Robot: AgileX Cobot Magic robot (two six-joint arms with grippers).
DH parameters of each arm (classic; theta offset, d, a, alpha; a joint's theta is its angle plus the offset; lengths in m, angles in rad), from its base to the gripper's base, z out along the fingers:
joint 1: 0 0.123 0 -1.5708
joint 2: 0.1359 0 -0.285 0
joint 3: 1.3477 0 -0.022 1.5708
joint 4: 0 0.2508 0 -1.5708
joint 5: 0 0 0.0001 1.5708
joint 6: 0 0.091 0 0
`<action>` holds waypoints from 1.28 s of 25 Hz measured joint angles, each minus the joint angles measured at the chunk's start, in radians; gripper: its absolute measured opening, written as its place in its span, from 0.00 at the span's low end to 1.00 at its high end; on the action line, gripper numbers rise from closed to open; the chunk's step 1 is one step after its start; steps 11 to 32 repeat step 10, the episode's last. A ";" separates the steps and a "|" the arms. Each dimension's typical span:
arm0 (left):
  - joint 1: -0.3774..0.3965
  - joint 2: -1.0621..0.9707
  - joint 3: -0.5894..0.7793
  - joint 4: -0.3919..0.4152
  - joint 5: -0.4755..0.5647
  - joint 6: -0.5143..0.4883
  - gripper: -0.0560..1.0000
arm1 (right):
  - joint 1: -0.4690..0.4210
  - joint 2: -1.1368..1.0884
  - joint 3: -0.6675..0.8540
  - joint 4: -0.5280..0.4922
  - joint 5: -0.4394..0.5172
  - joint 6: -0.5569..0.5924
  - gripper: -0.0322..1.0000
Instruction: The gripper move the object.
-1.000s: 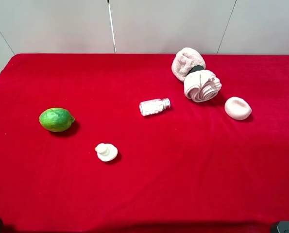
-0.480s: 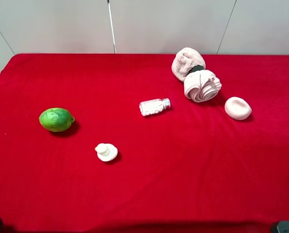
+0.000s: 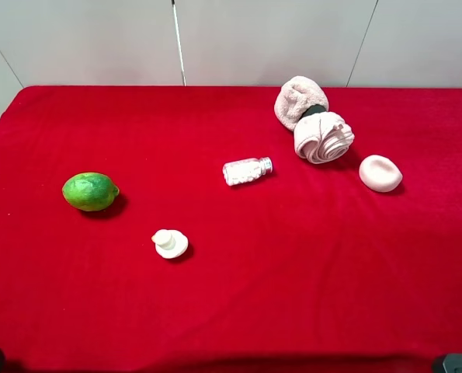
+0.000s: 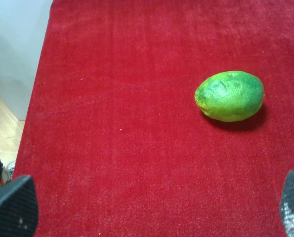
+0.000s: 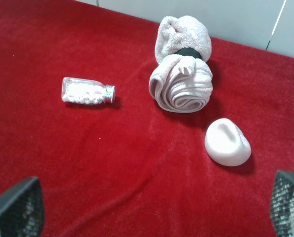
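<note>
High camera looks down over the whole red table (image 3: 293, 295) toward the wall. Left wrist view sits low and close, sharing the lime (image 4: 230, 96). Right wrist view shares the towel (image 5: 182, 74) and pill bottle (image 5: 87, 92).

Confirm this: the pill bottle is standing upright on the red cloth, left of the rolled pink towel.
Not quite: the pill bottle lies on its side, not upright. The exterior high view shows it, as does the right wrist view. It is left of the rolled pink towel, on the red cloth.

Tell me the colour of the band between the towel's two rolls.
Black band; the right wrist view shows it best.
</note>
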 joint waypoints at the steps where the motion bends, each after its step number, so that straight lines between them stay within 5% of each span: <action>1: 0.000 0.000 0.000 0.000 0.000 0.000 0.98 | 0.000 0.000 0.000 0.000 0.000 0.000 0.70; 32: 0.000 0.000 0.000 0.000 0.000 0.000 0.98 | 0.000 0.000 0.000 -0.005 0.000 0.005 0.70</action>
